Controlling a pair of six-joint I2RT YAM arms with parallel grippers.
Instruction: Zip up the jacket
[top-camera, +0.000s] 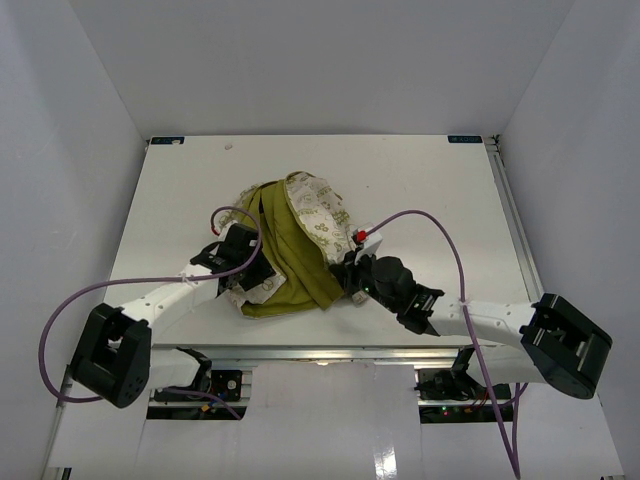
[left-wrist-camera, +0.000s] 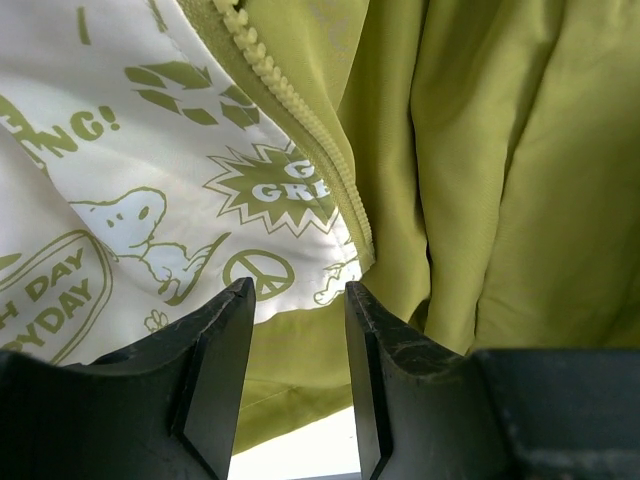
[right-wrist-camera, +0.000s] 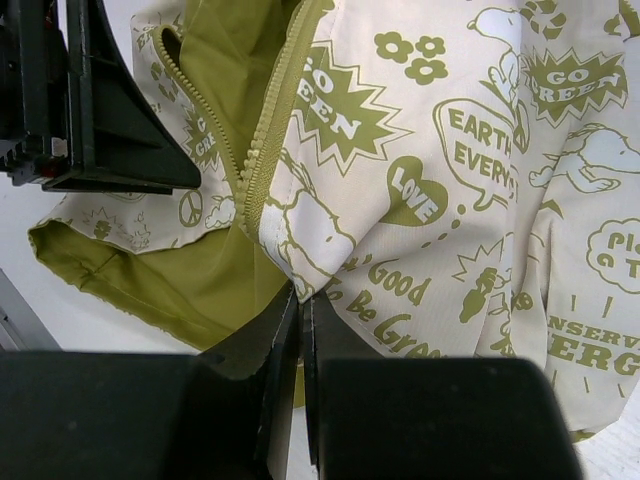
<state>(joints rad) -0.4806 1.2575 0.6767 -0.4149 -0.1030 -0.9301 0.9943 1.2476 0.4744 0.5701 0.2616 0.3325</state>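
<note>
The jacket (top-camera: 300, 235) lies crumpled mid-table, cream-white with olive prints, its olive lining turned up. In the left wrist view the zipper teeth (left-wrist-camera: 300, 115) run down the panel edge beside the lining (left-wrist-camera: 500, 180). My left gripper (left-wrist-camera: 297, 290) is open, its jaws over the jacket's lower hem with fabric between them but not clamped; it shows in the top view (top-camera: 248, 268). My right gripper (right-wrist-camera: 301, 297) is shut on the jacket's lower front corner by the zipper (right-wrist-camera: 262, 140); it shows in the top view (top-camera: 345, 275).
The white table (top-camera: 180, 190) is walled by white panels on three sides. A metal rail (top-camera: 330, 352) runs along the near edge. Purple cables (top-camera: 440, 225) loop from both arms. The left gripper's body (right-wrist-camera: 80, 100) stands close in the right wrist view.
</note>
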